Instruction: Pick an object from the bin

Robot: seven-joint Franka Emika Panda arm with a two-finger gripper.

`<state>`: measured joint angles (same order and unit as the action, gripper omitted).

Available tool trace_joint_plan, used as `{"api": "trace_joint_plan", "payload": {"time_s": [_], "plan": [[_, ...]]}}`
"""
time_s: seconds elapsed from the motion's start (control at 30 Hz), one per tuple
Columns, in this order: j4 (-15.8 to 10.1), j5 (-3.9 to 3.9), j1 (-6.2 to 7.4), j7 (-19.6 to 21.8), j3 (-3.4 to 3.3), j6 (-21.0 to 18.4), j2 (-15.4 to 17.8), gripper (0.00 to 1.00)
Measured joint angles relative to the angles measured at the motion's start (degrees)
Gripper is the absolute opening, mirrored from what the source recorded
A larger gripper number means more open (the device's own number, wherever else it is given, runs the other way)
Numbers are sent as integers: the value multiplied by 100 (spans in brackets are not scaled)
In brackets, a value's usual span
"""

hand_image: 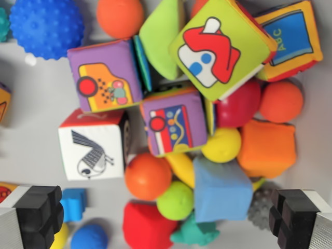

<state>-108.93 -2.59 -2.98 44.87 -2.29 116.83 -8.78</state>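
I look straight down into a white bin (pixel 36 104) packed with soft toys. My gripper (pixel 166 215) hangs open above them, its black fingertips (pixel 41 210) at the bottom corners of the wrist view. Between the fingers lie a red block (pixel 145 225), a green ball (pixel 175 200), a light blue block (pixel 222 189) and an orange ball (pixel 148 176). Nothing is held. Further up sit purple fabric cubes (pixel 104 75), a second purple cube (pixel 174 122) and a green cube with a red house picture (pixel 218 49).
A white cube with a bird drawing (pixel 92 150) lies left of centre. A blue spiky ball (pixel 46 26) sits top left, an orange cushion (pixel 267 148) at right, a small blue brick (pixel 74 204) and blue ball (pixel 89 237) bottom left. Bare bin floor shows along the left.
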Motion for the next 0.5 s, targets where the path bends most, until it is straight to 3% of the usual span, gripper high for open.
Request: {"api": "trace_joint_plan", "payload": {"time_s": [0.5], "plan": [[0,0,0,39,0,0,-6,100]]}}
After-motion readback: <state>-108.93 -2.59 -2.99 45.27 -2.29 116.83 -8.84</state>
